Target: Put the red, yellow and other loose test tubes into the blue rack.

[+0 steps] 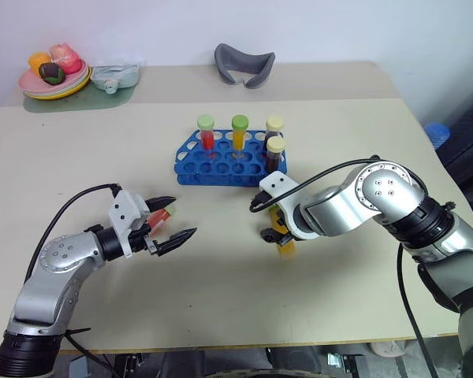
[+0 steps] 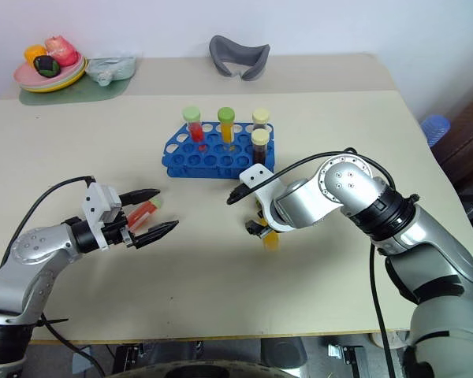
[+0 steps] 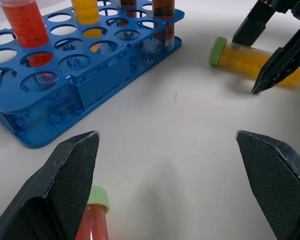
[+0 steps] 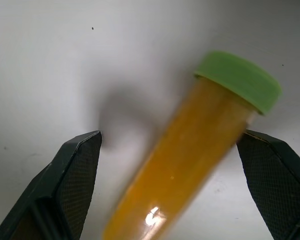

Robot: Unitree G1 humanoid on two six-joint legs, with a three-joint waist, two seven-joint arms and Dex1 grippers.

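Observation:
The blue rack [image 1: 219,164] stands mid-table with several capped tubes upright in its back holes. A red tube with a green cap [image 1: 162,214] lies on the table under my left gripper [image 1: 184,216], close by one finger [image 3: 72,170]. That gripper is open and holds nothing. In front of the rack's right end lies a yellow tube with a green cap [image 4: 190,150]. My right gripper [image 4: 169,136] points down over it, open, with one finger on each side of the tube. From the left wrist the same yellow tube [image 3: 255,61] lies flat between those black fingertips.
A grey curved thing [image 1: 244,64] sits at the table's far edge. At the far left corner stand a plate of toy food [image 1: 55,80] and a pale green container [image 1: 115,77] on a mat. Bare tabletop [image 1: 221,276] lies between my arms.

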